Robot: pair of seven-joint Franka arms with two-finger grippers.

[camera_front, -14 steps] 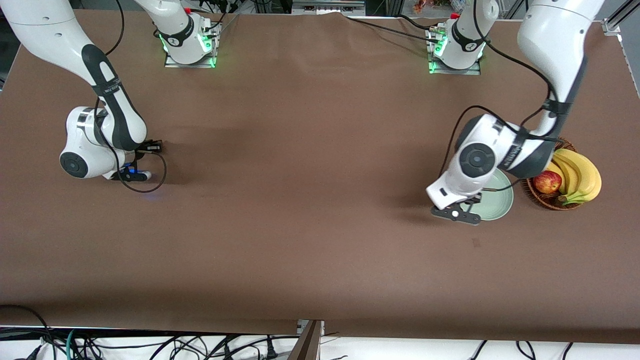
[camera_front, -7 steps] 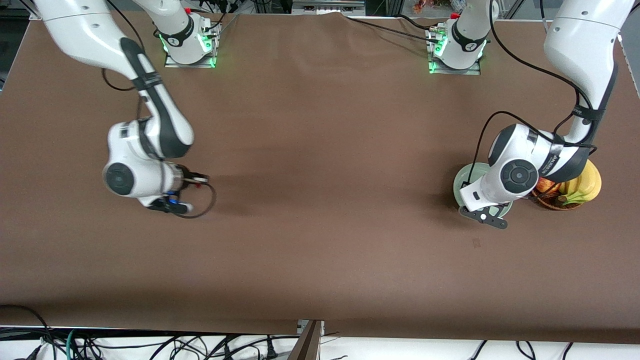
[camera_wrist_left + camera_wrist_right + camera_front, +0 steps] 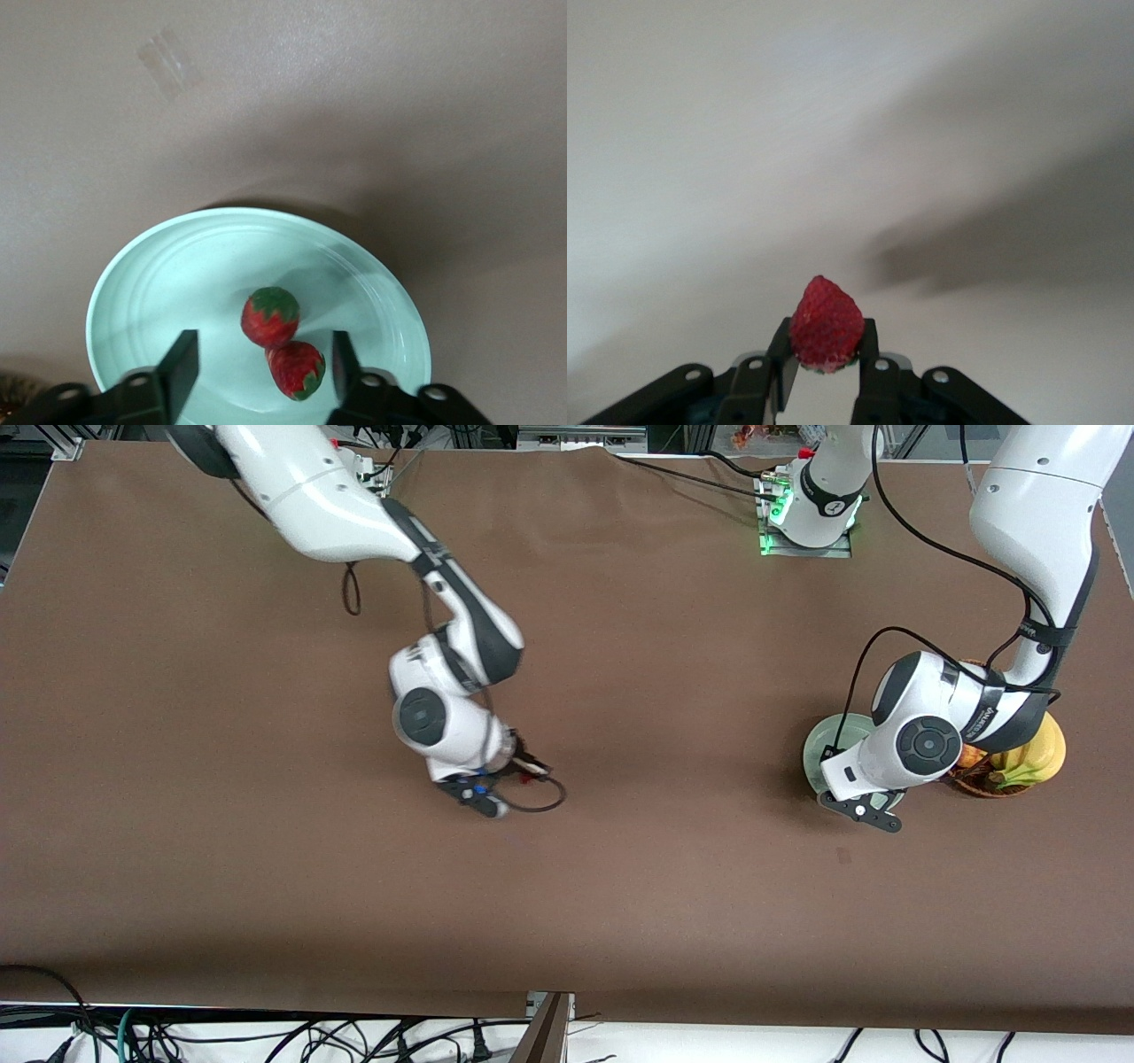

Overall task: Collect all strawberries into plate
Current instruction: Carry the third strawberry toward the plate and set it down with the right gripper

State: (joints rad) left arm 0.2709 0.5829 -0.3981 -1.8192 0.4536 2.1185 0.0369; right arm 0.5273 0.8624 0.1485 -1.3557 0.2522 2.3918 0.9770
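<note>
The pale green plate [image 3: 159, 266] lies under my left gripper [image 3: 263, 354], which hangs open just above it. Two strawberries [image 3: 270, 316] [image 3: 298, 370] rest touching each other in the plate, between the spread fingers but free of them. In the front view the left arm's hand covers most of the plate [image 3: 824, 744]. My right gripper [image 3: 826, 343] is shut on a third strawberry [image 3: 826, 323], its red tip sticking out past the fingertips. That gripper [image 3: 530, 766] is in the air over the middle of the table.
A brown wicker basket [image 3: 974, 784] with bananas [image 3: 1036, 757] stands beside the plate, toward the left arm's end of the table, partly under the left arm. A small tape mark [image 3: 842, 856] lies on the brown cloth, nearer the front camera than the plate.
My right arm has swept from its own end to over the table's middle, carrying the strawberry. My left gripper has moved over the plate and opened, leaving a strawberry in it.
</note>
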